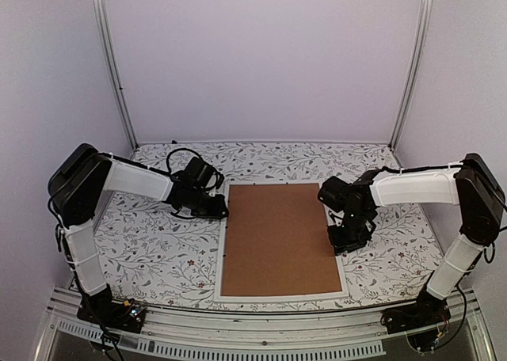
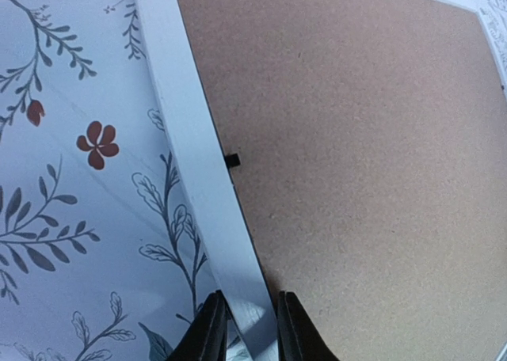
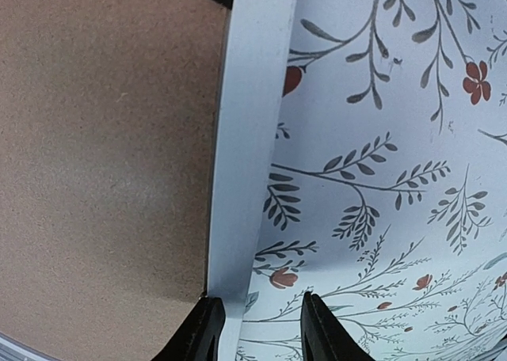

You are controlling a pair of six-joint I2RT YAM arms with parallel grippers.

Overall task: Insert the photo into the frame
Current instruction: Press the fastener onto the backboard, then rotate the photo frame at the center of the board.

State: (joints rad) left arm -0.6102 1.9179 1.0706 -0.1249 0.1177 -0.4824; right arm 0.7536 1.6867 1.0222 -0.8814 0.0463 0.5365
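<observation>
1. While both arms sat at the long sides of the work, the flowered tablecloth [image 1: 150,242] carried a single flat stack, mid-table between them.
2. The frame [image 1: 277,298] lay flat on the cloth, back side up, with its short end toward the arm bases.
3. A brown board [image 1: 281,238] filled the opening. It sat inside the rails and looked level, so the back was already in.
4. The photo did not show in any view, and no loose print lay on the cloth. If it was loaded, it was under the board, but I could not confirm that. My read: insertion was most likely done and only closing-up was left.
5. The left claw [image 2: 252,329] was at the far end of the left rail. The white rail filled the narrow gap between its fingers, so it read as a pinch on the frame.
6. The right claw [image 3: 257,329] was at the right rail, nearer the bases. It was narrow but not clamped: one finger was at the rail's inner edge and the other stood off over the cloth, with a gap beside the rail. It held nothing.
7. A black tab [image 2: 231,160] poked from the left rail over the board edge, and a similar one showed on the right rail. They were too small to tell if locked. Judged remaining: secure the tabs, then verify the print.
</observation>
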